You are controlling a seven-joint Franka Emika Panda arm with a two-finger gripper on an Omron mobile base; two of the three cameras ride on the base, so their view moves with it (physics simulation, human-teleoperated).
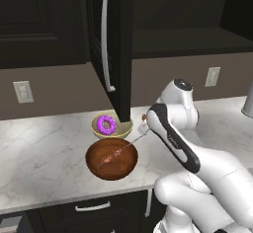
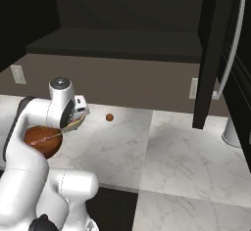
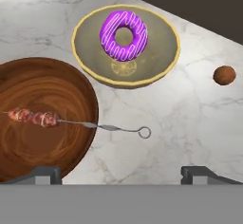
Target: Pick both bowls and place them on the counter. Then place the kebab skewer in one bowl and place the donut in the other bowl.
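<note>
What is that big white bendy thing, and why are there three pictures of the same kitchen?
The white thing is a robot arm, drawn in a computer kitchen. Two pictures come from cameras riding behind the arm, one on its left and one on its right. The third comes from a camera on its hand, looking down past its gripper.

On the marble counter sit two bowls. The cream-yellow bowl holds a purple donut. The brown wooden bowl holds a kebab skewer: the meat end is inside, and the looped metal end pokes out over the rim. A small brown ball lies on the counter by itself.

The jaws are wide open and hold nothing.
</note>
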